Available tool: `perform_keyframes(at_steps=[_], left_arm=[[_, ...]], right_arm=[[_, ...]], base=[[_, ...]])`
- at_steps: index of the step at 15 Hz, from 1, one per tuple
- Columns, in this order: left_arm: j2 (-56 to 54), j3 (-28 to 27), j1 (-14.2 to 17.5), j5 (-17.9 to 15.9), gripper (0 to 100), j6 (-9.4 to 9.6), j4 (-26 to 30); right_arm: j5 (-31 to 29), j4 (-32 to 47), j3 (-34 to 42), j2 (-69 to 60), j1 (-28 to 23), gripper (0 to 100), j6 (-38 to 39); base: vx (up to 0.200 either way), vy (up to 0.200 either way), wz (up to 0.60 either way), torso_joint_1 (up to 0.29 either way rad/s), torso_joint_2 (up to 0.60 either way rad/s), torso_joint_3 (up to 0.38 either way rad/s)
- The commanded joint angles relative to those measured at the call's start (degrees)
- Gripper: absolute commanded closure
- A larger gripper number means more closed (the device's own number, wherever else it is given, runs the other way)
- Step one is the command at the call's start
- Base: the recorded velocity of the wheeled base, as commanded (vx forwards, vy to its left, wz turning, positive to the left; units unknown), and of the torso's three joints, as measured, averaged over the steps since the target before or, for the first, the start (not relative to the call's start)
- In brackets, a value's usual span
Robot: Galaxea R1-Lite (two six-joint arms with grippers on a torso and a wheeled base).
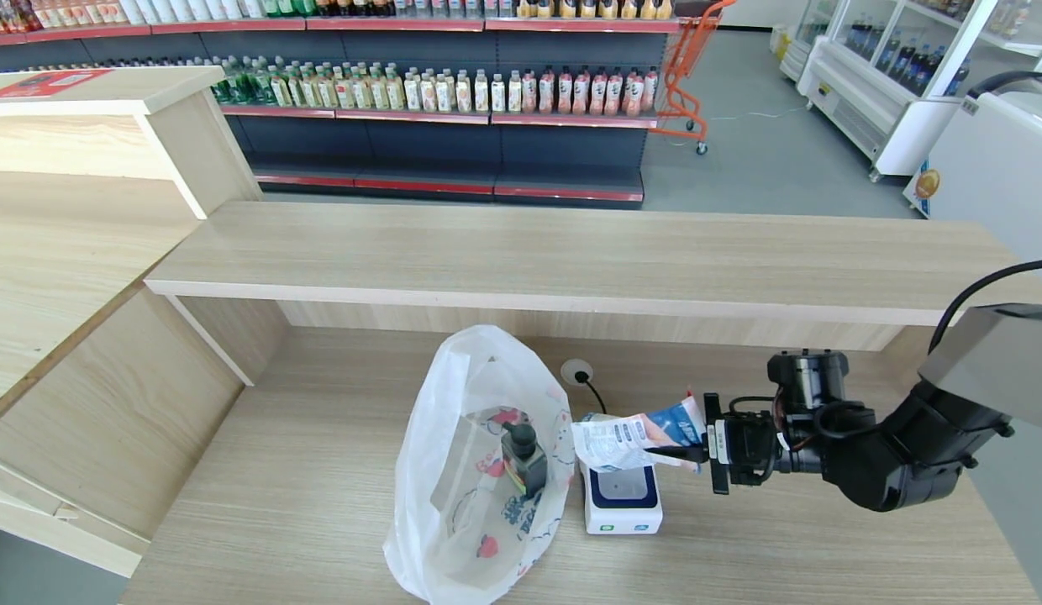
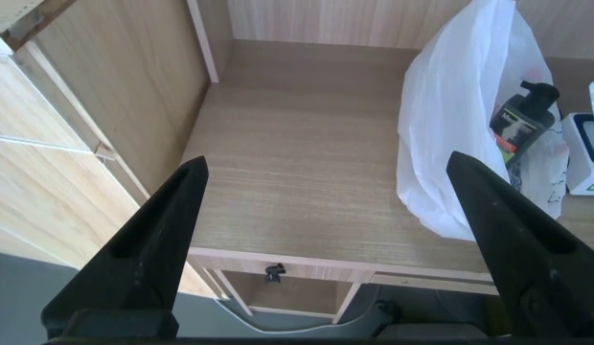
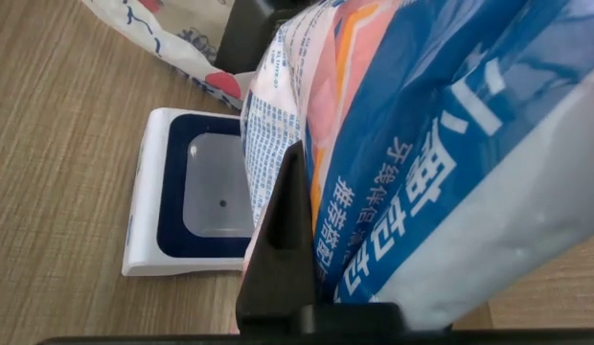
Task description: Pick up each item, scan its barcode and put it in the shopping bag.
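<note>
Snack packet, blue, white and pink, is clamped by one end in my right gripper, lying roughly level and sticking out ahead of my fingers. Directly under it on the wooden counter sits the white barcode scanner, its dark blue window facing up at the packet's printed side. Just past the packet's free end stands the white printed shopping bag, beside the scanner, with a dark pump bottle upright inside it. Behind the scanner a cable plugs into a round socket. My left gripper hangs over the counter's near edge, fingers spread wide and holding nothing, well apart from the bag
</note>
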Motion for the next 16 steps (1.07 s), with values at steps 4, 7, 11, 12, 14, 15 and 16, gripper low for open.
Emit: perform_keyframes(at_steps=[4,7,11,12,14,15,16], left_arm=[[0.06,0.0,0.01,0.01,0,0.0,0.0],[0.06,0.0,0.01,0.01,0,0.0,0.0],[0.06,0.0,0.01,0.01,0,0.0,0.0],[-0.02,0.0,0.01,0.01,0,0.0,0.0],[0.06,0.0,0.01,0.01,0,0.0,0.0],[0.06,0.0,0.01,0.01,0,0.09,0.0],[-0.02,0.0,0.01,0.01,0,0.09,0.0]], right_arm=[[-4.61,1.94,12.23,-28.94,-1.86,100,38.29],[-24.65,8.97,15.05,-44.4,5.26,100,72.48],[-37.92,19.51,15.84,-51.26,18.0,100,94.98],[-38.1,20.83,15.75,-51.87,19.58,100,97.08],[-38.1,21.54,15.57,-51.96,21.96,100,99.37],[-38.1,21.54,15.66,-51.87,22.22,100,99.72],[-38.1,21.71,15.84,-51.7,22.57,100,100.6]], base=[[0.0,0.0,0.0,0.0,0.0,0.0],[0.0,0.0,0.0,0.0,0.0,0.0],[0.0,0.0,0.0,0.0,0.0,0.0],[0.0,0.0,0.0,0.0,0.0,0.0],[0.0,0.0,0.0,0.0,0.0,0.0],[0.0,0.0,0.0,0.0,0.0,0.0],[0.0,0.0,0.0,0.0,0.0,0.0]])
